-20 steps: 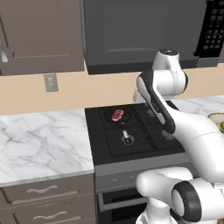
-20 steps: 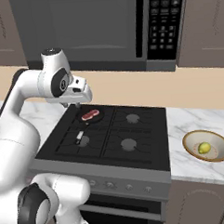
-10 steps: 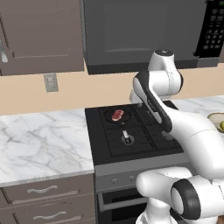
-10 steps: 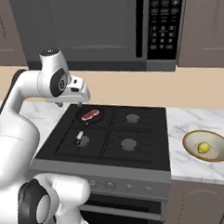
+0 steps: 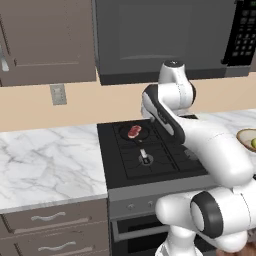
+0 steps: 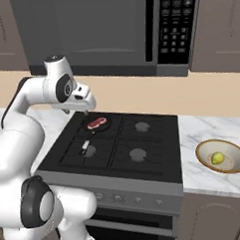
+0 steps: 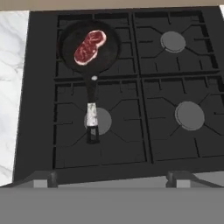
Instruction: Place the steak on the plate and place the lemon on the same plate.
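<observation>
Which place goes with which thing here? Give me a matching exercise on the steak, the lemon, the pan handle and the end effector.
Things:
1. steak
2. lemon
3. pan handle
4. end effector

Places:
A. in the tan bowl on the counter right of the stove
B. over the front left burner
C. in the dark pan on the back left burner
D. above the stove's back left corner

Pairs: 1-C, 2-A, 3-B, 4-D
</observation>
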You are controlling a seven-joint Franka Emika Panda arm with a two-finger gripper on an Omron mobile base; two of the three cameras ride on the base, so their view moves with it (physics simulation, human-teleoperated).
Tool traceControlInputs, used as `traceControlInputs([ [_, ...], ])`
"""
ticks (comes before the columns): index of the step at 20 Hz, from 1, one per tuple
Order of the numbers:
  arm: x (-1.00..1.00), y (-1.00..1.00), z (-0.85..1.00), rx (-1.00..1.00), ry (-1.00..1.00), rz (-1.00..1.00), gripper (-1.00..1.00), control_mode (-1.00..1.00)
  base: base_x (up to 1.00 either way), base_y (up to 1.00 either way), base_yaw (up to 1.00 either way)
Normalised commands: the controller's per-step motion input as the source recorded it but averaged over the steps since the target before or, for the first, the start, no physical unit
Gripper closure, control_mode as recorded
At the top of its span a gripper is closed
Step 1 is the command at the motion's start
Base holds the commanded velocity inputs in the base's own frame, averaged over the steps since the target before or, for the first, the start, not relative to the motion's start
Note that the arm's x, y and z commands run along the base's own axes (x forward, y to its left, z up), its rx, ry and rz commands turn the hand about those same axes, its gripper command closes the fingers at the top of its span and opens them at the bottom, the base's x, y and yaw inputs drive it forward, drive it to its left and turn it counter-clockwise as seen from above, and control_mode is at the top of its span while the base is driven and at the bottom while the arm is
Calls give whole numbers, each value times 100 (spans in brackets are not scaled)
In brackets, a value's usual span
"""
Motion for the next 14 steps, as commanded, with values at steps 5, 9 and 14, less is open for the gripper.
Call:
traceControlInputs([
  [5, 35, 0, -31, 0, 10, -7, -100, -100, 0, 0, 0],
  [9, 38, 2, -39, 0, 7, 0, -100, -100, 0, 0, 0],
  [14, 37, 2, -31, 0, 1, 0, -100, -100, 0, 0, 0],
])
